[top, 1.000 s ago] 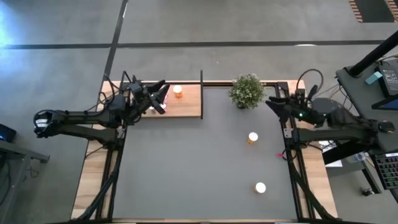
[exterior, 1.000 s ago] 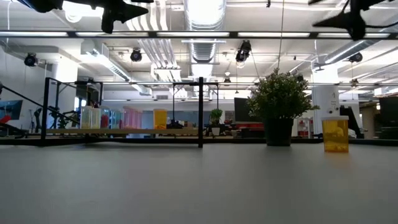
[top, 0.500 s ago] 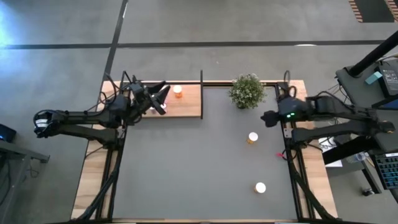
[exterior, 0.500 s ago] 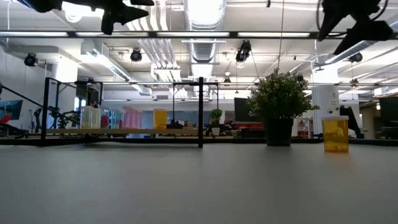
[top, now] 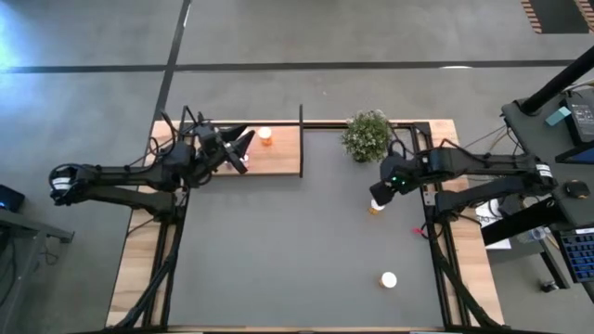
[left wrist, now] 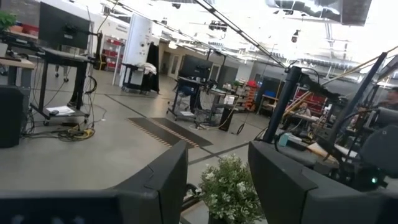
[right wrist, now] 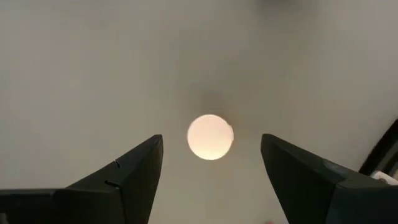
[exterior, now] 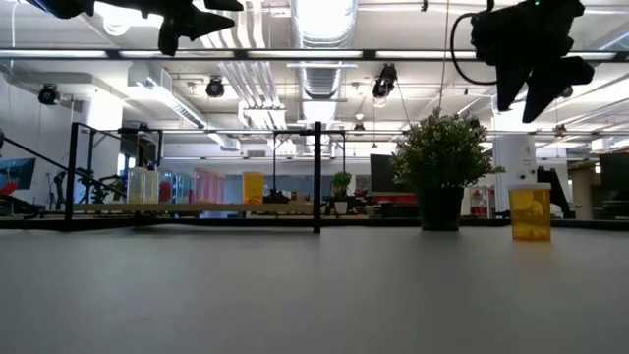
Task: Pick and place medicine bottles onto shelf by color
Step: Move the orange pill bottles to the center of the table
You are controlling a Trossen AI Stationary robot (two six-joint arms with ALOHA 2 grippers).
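Right wrist view has my right pincer (right wrist: pixel 211 180) looking straight down with its two fingers spread wide, and the white cap of an orange bottle (right wrist: pixel 211 137) sits on the grey worktop (right wrist: pixel 93 68) in the gap ahead of them, untouched. From the high view I see that same right pincer (top: pixel 379 193) hanging directly above that bottle (top: pixel 375 209), near the right side of the worktop (top: pixel 278 250), with the potted plant (top: pixel 368 135) just beyond it toward the far edge. A second white-capped bottle (top: pixel 389 279) stands alone nearer the front edge, well apart from both arms. In the low view the right pincer (exterior: pixel 536 93) hangs high above the orange bottle (exterior: pixel 531 211), clear of it, and the plant (exterior: pixel 441 167) stands just beside that bottle. My left pincer (top: pixel 244 148) hovers over the wooden shelf (top: pixel 283 153) at the far left corner; its fingers stand a modest way apart with nothing between them, as the left wrist view (left wrist: pixel 217 186) shows. One orange bottle (top: pixel 265 135) already sits on the shelf just beside that pincer, and the low view shows several more bottles (exterior: pixel 197 187) lined up along the shelf board (exterior: pixel 197 207), clear and pink.
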